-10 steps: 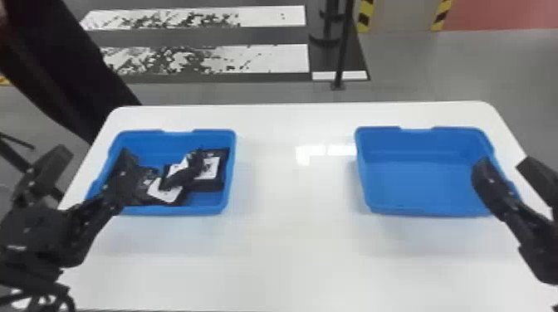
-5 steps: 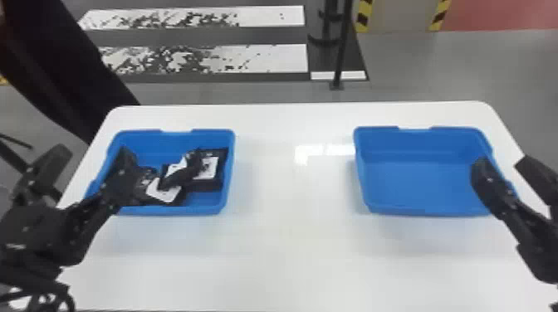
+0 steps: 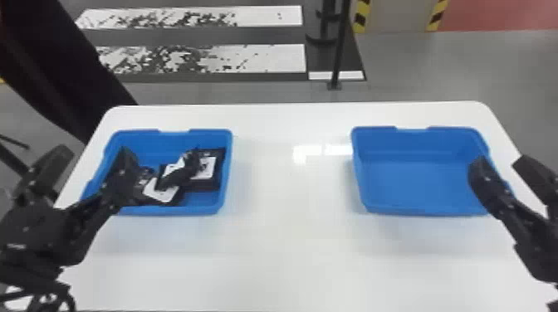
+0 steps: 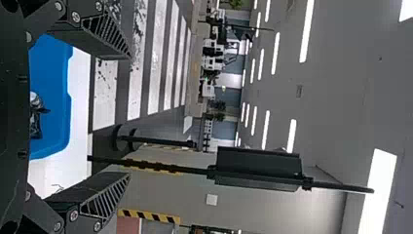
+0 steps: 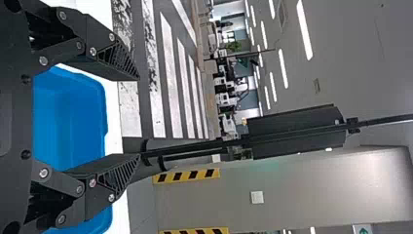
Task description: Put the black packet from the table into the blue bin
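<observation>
Now we are seeing black packets [image 3: 215, 183] lying in the left blue bin [image 3: 227, 170] from our head view, left gripper [image 3: 94, 154] and right gripper [image 3: 500, 162] holding their fingers apart — our left wrist view adding ceiling lights [image 4: 307, 30], our right a wall sign [image 5: 363, 229].

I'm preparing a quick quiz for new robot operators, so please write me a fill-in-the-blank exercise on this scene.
The left bin and the right bin share the colour ____.
The black packets lie in the bin on the robot's ____ side.
The colour of the table under both bins is ____.
Rather than shut, the jaws of the left gripper are ____.

Missing words: blue; left; white; open.
</observation>
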`<state>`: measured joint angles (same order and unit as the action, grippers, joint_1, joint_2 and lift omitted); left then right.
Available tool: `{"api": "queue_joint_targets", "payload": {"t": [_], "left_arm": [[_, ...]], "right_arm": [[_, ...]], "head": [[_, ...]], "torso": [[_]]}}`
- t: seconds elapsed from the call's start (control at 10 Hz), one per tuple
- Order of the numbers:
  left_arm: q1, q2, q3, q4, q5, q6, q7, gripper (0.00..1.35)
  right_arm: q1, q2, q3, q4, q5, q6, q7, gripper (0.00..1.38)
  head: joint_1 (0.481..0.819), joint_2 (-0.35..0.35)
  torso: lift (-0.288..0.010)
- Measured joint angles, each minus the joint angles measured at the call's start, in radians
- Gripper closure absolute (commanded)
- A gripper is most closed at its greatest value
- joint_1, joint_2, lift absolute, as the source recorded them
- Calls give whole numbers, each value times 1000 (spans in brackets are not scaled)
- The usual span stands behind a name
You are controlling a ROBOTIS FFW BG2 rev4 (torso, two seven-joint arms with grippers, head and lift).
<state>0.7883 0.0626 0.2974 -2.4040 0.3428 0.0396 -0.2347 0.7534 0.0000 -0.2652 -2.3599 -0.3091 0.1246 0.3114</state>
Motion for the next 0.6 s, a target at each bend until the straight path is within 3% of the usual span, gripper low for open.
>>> {"api": "queue_joint_targets", "payload": {"t": [0.6], "left_arm": [[1, 0, -3, 2, 7, -1, 0, 185]], "right_arm": [[0, 0, 1, 0, 0, -2, 0, 502]], "head": [[695, 36]], "torso": [[-110]]}}
